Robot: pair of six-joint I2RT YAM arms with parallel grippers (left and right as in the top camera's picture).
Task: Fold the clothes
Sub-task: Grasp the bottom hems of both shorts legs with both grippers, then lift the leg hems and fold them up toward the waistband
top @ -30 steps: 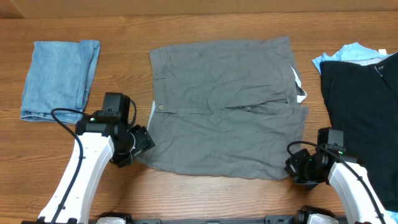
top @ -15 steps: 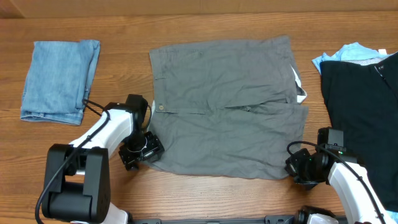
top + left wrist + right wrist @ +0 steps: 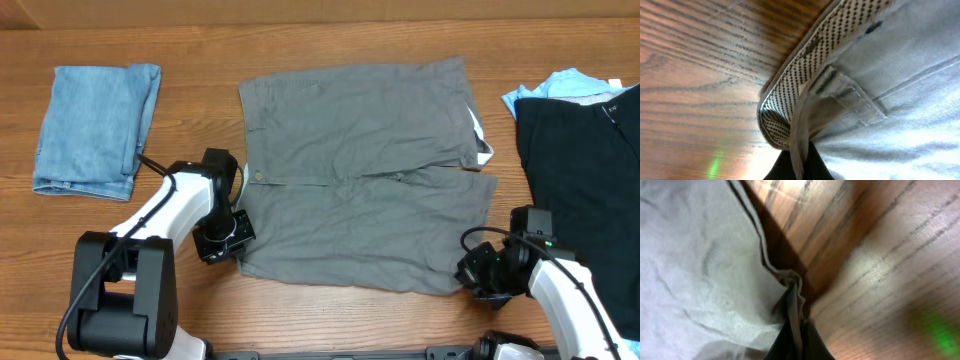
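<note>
The grey shorts [image 3: 365, 170] lie spread flat in the middle of the table, waistband to the left. My left gripper [image 3: 232, 235] sits at their near left corner. In the left wrist view it [image 3: 799, 170] is shut on the waistband's edge [image 3: 805, 75], whose dotted lining shows. My right gripper [image 3: 478, 272] is at the near right corner. In the right wrist view it [image 3: 796, 342] is shut on a pinched fold of the shorts' hem [image 3: 792, 287]. A black garment [image 3: 580, 170] lies at the right, over a light-blue one [image 3: 560, 85].
A folded blue denim piece [image 3: 95, 130] lies at the far left. Bare wooden table [image 3: 330, 320] runs along the front edge between the two arms. The black garment lies close behind my right arm.
My left arm has come down at the shorts' near left corner and shut on the waistband. The shorts' near edge has shifted slightly. The right arm has not moved.
</note>
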